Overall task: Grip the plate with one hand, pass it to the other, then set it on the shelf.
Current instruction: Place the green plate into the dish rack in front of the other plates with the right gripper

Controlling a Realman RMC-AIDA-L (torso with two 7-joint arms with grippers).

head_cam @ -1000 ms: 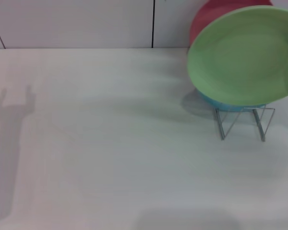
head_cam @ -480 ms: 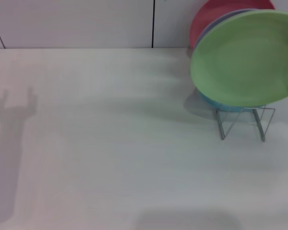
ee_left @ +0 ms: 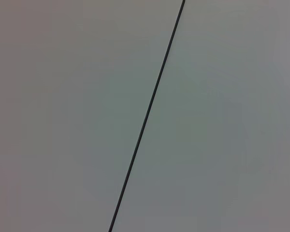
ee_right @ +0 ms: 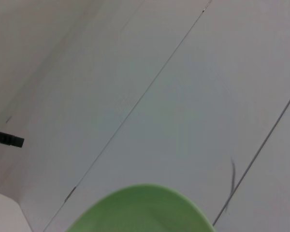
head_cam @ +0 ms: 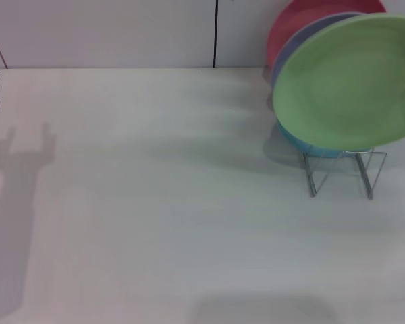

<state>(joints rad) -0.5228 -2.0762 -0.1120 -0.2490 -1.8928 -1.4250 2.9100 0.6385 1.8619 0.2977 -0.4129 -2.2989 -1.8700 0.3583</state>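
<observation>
Over shelf (head_cam: pixel 341 170): plate (head_cam: pixel 347 81) tilted; right wrist view shows only rim, holder possibly offscreen.

The bench (head_cam: pixel 162 202) is a pale, almost white, flat surface. Its far edge meets a light wall. The shelf (head_cam: pixel 341 172), a thin silver wire rack, stands directly on the bench near the far right corner, with its bent wire feet touching the surface. It carries several plates standing on edge. A soft grey shadow lies on the bench beside the rack, and another darker shadow lies along the left edge.
</observation>
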